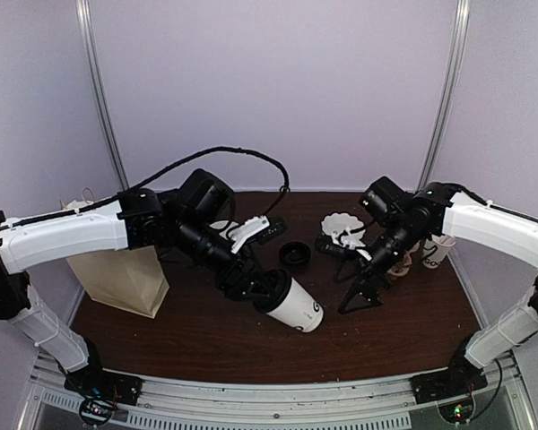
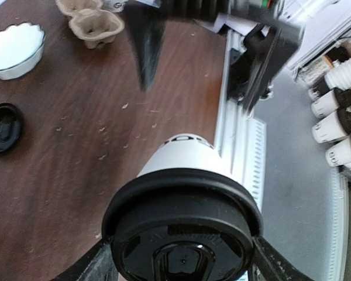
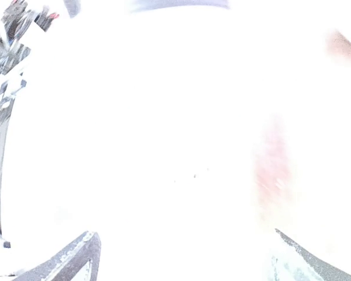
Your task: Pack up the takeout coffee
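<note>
The takeout coffee, a white paper cup (image 1: 300, 307) with dark letters and its black lid (image 2: 184, 234) fitted on, hangs tilted well above the brown table, base pointing toward the near edge. My left gripper (image 1: 271, 291) is shut on its lid end. In the left wrist view a finger (image 2: 96, 266) presses each side of the lid. My right gripper (image 1: 359, 303) stands open to the right of the cup, tips well above the table, with nothing between them. The right wrist view is washed out white; only the spread fingertips (image 3: 76, 257) show.
A brown paper bag (image 1: 121, 278) stands at the left. A loose black lid (image 1: 295, 254) lies mid-table, with a white scalloped bowl (image 1: 343, 224) behind it. More cups (image 1: 435, 251) stand at the right. Pulp cup carriers (image 2: 96, 26) lie past the bowl (image 2: 14, 50).
</note>
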Controlling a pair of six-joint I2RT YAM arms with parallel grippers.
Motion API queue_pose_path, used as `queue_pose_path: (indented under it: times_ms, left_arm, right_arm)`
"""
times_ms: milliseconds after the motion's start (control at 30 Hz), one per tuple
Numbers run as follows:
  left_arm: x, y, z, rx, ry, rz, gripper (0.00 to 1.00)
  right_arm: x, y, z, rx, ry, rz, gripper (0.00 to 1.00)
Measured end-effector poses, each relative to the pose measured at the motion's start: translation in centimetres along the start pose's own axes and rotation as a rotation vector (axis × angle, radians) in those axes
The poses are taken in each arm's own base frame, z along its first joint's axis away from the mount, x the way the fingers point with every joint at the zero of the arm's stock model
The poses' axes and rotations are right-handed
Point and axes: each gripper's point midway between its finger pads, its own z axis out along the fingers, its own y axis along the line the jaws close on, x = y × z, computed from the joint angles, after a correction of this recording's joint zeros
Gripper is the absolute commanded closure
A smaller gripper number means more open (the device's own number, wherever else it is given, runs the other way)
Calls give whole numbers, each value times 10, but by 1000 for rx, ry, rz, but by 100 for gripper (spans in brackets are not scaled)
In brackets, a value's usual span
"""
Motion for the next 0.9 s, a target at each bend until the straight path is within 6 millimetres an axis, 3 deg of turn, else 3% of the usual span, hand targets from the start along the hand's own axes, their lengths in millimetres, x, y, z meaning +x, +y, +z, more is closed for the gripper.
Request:
queue_pose_path:
  times_ms: [133,233,500,900]
  left_arm:
    - [4,17,-6,-131,115,41,33]
    - [10,29,5,-214,237,90,33]
    - [41,31,43,-314,558,241,33]
    - [57,33,58,-363,709,337,20]
  right_arm:
    - [2,-13,-37,87,-69,31,1]
    - [7,-23,-50,122,-107,80,1]
    - [27,-37,-42,121,-121,193,1]
    - [25,-45,-43,127,-159,225,1]
